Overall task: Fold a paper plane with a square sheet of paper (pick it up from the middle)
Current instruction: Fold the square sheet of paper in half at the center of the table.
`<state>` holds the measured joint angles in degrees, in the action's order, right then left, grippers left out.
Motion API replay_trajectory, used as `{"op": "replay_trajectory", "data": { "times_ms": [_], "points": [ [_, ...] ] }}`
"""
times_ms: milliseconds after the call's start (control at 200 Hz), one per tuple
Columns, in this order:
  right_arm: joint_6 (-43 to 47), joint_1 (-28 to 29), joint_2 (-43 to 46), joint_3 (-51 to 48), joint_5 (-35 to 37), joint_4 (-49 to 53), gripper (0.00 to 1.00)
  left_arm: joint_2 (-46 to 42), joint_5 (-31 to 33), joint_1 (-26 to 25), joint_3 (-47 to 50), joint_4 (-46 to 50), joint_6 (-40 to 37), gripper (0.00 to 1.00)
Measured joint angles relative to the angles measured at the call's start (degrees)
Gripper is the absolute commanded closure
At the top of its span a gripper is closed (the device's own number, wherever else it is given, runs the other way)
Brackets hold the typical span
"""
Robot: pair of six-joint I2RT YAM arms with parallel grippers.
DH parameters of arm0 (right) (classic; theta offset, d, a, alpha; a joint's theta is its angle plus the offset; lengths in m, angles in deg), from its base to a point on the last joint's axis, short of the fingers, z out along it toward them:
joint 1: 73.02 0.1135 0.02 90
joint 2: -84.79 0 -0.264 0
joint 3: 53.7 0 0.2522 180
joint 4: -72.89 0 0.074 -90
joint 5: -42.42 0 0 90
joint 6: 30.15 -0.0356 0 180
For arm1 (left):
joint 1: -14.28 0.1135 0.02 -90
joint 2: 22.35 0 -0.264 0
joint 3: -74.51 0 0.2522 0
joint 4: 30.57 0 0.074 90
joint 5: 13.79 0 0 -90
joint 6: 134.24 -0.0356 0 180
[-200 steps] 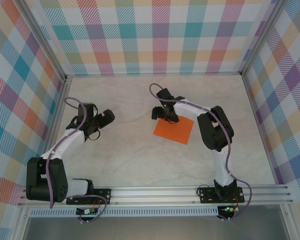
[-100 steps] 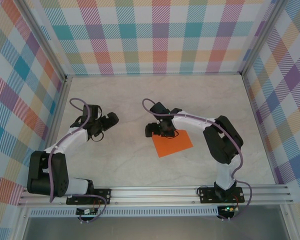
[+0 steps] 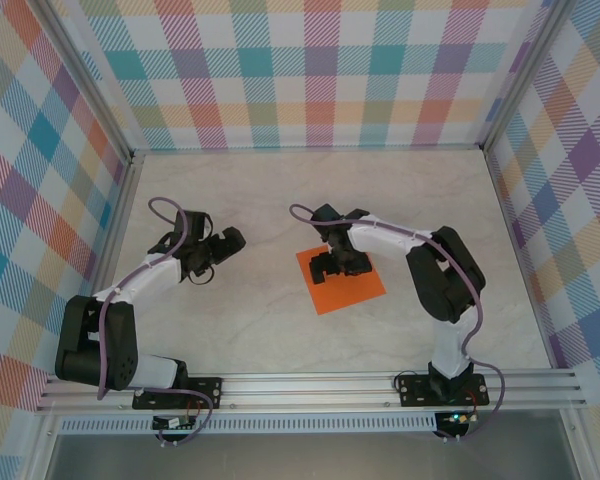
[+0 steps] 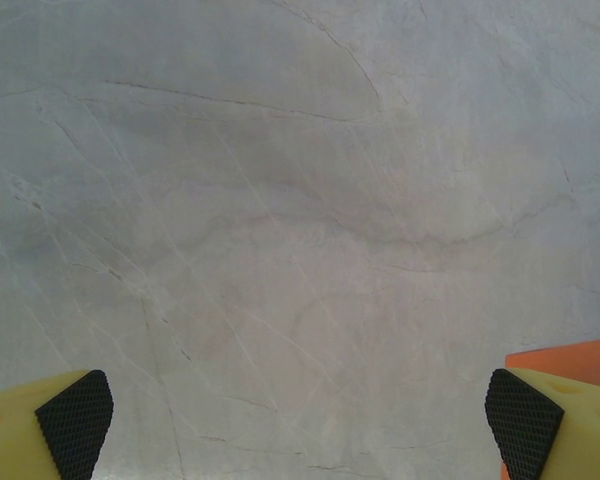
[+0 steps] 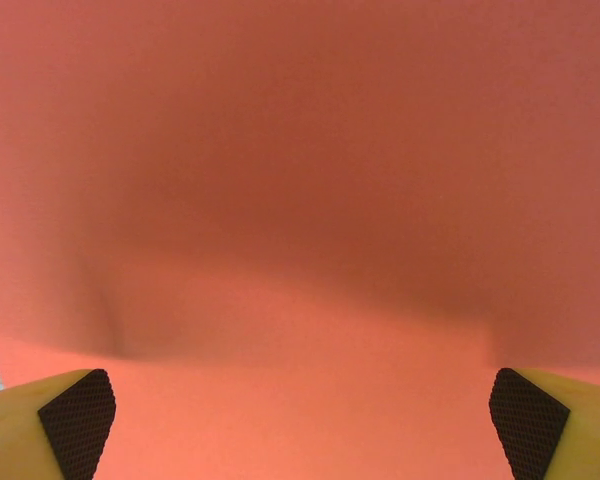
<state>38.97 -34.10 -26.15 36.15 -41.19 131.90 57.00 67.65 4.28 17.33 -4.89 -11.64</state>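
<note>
Right gripper (image 3: 332,267), jaws wide apart, sits low over the square sheet of paper (image 3: 358,287). Closing risks skidding or crumpling the flat sheet.

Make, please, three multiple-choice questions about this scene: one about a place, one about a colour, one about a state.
1. The right gripper is:
A) above the square sheet of paper
B) at the back wall
C) beside the left arm's base

2. The sheet is:
A) blue
B) orange
C) white

3. The left gripper is:
A) shut on the sheet
B) shut, empty
C) open, empty

Answers:
1 A, orange paper lies right under it in its wrist view.
2 B, it is bright orange in the top view.
3 C, its pads stand wide apart over the bare table.
</note>
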Motion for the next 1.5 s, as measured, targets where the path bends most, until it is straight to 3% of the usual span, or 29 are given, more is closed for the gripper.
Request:
{"op": "replay_trajectory", "data": {
  "times_ms": [595, 1045, 1155, 1325, 1500],
  "points": [
    [1.7, -1.3, -4.4, 4.1, 1.7, 0.8, 0.00, 0.1, 0.0, -0.1, 0.0, 0.0, 0.7, 0.00],
    [0.8, -1.4, -4.5, 4.0, 1.5, 0.7, 0.12, 0.3, 0.0, -0.1, 0.0, 0.0, 0.7, 0.00],
    [0.6, -1.4, -4.3, 3.7, 1.6, 0.3, 0.19, 0.9, 0.0, -0.1, 0.0, 0.1, 0.7, 0.00],
    [0.2, -1.4, -2.5, 1.5, 0.1, -1.7, 0.42, 1.0, 0.0, -0.1, 0.1, 0.0, 0.9, 0.00],
    [-1.9, -1.8, 2.7, -2.8, -12.0, -6.6, 0.53, 1.0, -1.2, -0.1, 1.0, -0.7, 2.2, 0.00]
  ]
}}
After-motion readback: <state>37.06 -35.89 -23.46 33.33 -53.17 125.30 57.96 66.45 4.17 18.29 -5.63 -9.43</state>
